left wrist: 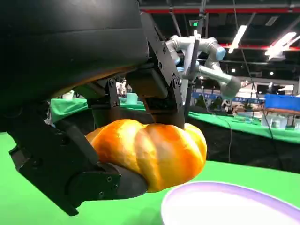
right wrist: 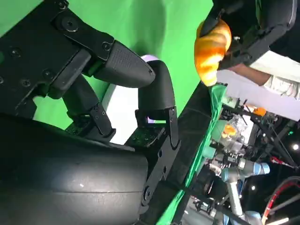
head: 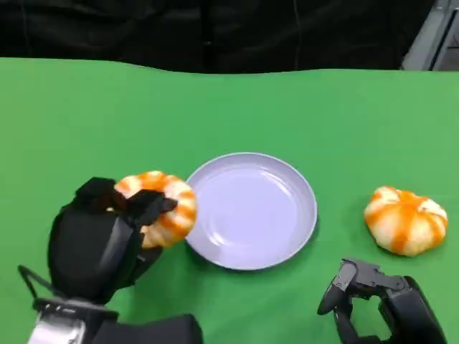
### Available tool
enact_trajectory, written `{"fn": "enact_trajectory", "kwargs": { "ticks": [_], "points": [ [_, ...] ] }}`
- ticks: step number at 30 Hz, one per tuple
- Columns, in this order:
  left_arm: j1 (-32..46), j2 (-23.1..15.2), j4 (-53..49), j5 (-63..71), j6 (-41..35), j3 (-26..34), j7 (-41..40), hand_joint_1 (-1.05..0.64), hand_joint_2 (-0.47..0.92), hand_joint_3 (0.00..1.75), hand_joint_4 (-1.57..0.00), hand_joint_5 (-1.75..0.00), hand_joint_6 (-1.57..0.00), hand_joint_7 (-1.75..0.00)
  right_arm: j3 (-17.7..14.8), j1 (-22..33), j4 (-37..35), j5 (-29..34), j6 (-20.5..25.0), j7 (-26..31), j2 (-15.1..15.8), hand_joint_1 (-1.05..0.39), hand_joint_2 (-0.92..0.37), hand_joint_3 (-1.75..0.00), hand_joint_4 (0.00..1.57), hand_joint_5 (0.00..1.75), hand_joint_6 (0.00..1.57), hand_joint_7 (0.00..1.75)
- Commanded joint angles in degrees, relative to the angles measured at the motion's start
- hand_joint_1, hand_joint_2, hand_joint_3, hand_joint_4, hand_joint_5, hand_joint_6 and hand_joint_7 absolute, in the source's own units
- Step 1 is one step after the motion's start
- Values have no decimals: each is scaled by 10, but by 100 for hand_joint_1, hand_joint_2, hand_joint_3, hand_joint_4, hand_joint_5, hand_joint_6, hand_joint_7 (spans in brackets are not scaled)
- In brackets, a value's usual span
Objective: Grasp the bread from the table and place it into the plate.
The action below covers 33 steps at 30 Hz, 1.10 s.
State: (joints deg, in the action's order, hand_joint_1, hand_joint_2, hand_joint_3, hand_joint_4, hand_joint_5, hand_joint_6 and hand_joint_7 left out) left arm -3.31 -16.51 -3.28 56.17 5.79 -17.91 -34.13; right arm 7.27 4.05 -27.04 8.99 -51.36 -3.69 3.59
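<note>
My left hand (head: 107,236) grips an orange and white striped bread (head: 163,208) just off the left rim of the lilac plate (head: 251,211). In the left wrist view the bread (left wrist: 150,152) sits between my fingers (left wrist: 108,183), lifted a little above the green table, with the plate's rim (left wrist: 229,201) right beside it. The right wrist view shows that bread (right wrist: 212,49) in the left hand from afar. A second bread (head: 406,219) lies on the table right of the plate. My right hand (head: 373,297) hovers near the front edge, below that bread, holding nothing, fingers closed.
The green table (head: 215,107) stretches wide behind the plate to a dark backdrop. A silver robot arm (left wrist: 206,56) and other green tables stand in the hall beyond.
</note>
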Motion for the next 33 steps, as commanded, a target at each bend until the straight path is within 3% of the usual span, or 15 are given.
{"fn": "enact_trajectory", "kwargs": {
  "ticks": [1,9,18,29,33],
  "points": [
    [-30,7,-15,-11,9,-6,1,-15,44,109,-99,-145,-105,-82,-4,-1,-1,-3,0,4,4,-55,-33,-145,89,175,81,150],
    [-79,33,-59,-29,10,-25,26,-18,41,116,-99,-139,-101,-87,-4,1,0,-8,-1,1,4,-54,-32,-147,89,175,81,150],
    [-143,56,-139,-36,22,-50,24,-16,44,106,-92,-158,-94,-101,-4,5,5,-5,2,3,3,-54,-33,-148,89,175,81,151],
    [-219,94,-266,-64,43,-72,4,-16,39,109,-90,-167,-92,-112,-3,4,3,-6,0,3,2,-55,-33,-147,89,175,82,150],
    [-240,104,-310,-71,60,-82,-9,-18,41,106,-88,-161,-89,-111,-3,4,0,-8,-2,2,1,-55,-33,-146,89,175,81,150]
  ]
}}
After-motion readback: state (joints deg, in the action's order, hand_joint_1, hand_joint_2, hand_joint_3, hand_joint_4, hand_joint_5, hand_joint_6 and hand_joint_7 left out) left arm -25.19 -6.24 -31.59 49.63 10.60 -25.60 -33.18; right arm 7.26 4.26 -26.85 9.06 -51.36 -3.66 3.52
